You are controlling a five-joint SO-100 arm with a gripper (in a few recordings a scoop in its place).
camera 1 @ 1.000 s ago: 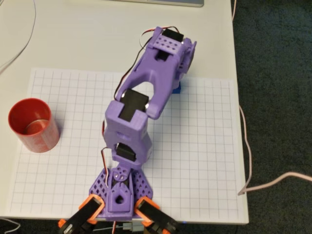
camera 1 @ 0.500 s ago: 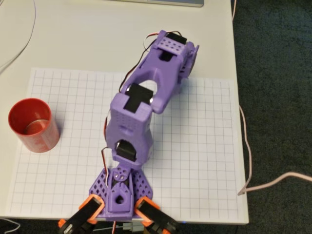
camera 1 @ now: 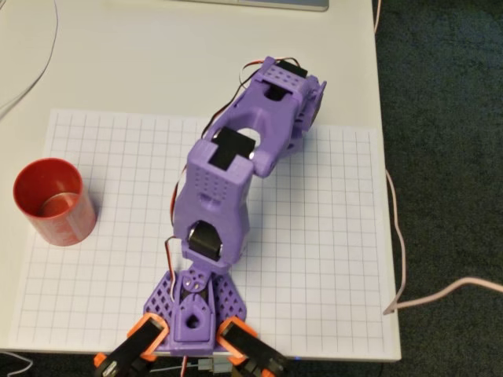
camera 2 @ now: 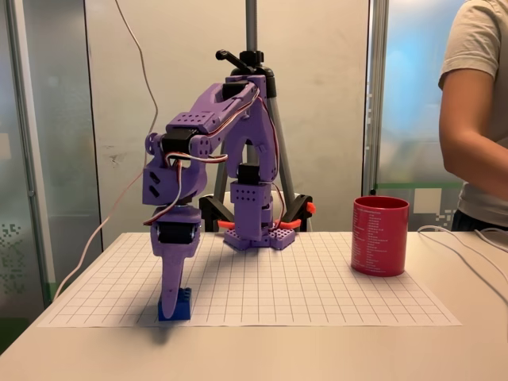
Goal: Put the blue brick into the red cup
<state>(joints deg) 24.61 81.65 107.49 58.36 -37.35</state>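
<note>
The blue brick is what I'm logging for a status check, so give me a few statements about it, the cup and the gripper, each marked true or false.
1. The blue brick sits on the grid sheet. True.
2. The brick is inside the red cup. False: it is at the gripper, far from the cup.
3. The cup stands upright. True.
4. The cup lies on its side. False: its rim faces up.

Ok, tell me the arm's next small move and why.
Probably close the gripper on the brick. In the fixed view the gripper stands upright on the brick at the sheet's near edge, not yet closed on it. The brick seems to sit on the paper, and the cup stands far right, its rim well above the brick.
</note>
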